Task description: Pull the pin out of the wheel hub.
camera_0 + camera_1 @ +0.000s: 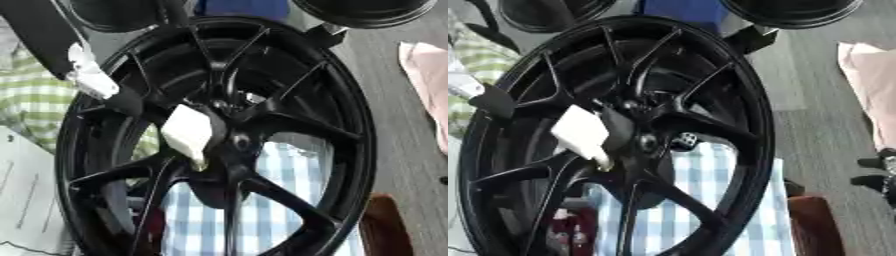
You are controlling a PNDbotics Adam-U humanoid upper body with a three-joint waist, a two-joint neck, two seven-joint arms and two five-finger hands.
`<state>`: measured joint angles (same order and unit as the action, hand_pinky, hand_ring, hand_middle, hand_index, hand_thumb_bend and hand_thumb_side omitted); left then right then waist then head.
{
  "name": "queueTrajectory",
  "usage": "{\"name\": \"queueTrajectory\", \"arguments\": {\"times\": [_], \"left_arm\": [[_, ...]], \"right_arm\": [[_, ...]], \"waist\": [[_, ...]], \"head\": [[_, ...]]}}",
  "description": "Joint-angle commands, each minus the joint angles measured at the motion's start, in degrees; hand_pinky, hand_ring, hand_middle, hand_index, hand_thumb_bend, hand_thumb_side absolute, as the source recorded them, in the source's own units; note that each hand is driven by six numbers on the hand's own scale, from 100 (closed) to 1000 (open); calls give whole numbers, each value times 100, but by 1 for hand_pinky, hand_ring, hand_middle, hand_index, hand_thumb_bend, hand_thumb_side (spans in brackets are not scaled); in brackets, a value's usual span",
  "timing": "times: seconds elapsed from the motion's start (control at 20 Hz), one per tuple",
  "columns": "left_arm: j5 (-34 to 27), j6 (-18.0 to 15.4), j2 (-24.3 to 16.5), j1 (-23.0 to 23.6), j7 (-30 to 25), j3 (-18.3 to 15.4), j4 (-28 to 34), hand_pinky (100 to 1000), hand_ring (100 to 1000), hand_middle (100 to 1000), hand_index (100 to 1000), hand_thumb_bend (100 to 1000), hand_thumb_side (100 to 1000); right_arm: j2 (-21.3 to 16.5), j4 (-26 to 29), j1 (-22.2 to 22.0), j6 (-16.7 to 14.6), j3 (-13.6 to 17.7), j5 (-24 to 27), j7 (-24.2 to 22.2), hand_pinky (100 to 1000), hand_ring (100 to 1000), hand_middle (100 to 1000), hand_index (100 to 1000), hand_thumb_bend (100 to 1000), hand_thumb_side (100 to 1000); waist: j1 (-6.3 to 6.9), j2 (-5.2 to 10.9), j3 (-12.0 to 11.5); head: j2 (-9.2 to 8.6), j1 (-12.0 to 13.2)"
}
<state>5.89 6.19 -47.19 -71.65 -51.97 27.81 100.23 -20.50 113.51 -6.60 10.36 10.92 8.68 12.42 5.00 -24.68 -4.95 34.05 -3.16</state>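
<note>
Left hand (188, 132) entering from upper left of the frame, white-tipped fingers (194, 150) over the wheel's upper left rim, presumably reaching for the pin; spread or pinching cannot be told, pin itself not made out. Black wheel (350, 125) lying face up, filling the frame. Blue checked cloth (280, 170) behind the spokes. Grey floor (394, 110) at right

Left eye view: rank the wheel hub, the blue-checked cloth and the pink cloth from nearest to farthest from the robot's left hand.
1. Wheel hub, centre, closest to the left hand.
2. Blue-checked cloth, behind the lower spokes.
3. Pink cloth, far right edge.
</note>
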Motion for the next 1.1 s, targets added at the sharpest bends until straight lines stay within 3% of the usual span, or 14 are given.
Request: {"name": "queueTrajectory", "arguments": {"times": [0.05, 0.65, 1.1], "left_arm": [[-89, 221, -209, -126, 0, -51, 185, 857, 799, 763, 860, 752, 458], [-131, 456, -89, -134, 99, 233, 154, 851, 790, 754, 853, 756, 429], [131, 673, 58, -192, 63, 503, 111, 845, 793, 758, 856, 771, 430]], "right_arm": [[-127, 108, -12, 6, 30, -65, 19, 808, 580, 687, 616, 100, 851], [-95, 108, -2, 38, 7, -60, -1, 808, 581, 687, 616, 100, 854], [-72, 108, 2, 64, -14, -57, -19, 808, 581, 687, 616, 100, 856]], "waist": [[60, 632, 5], [87, 621, 56], [94, 608, 83]], "head": [[-111, -25], [23, 136], [-95, 38]]}}
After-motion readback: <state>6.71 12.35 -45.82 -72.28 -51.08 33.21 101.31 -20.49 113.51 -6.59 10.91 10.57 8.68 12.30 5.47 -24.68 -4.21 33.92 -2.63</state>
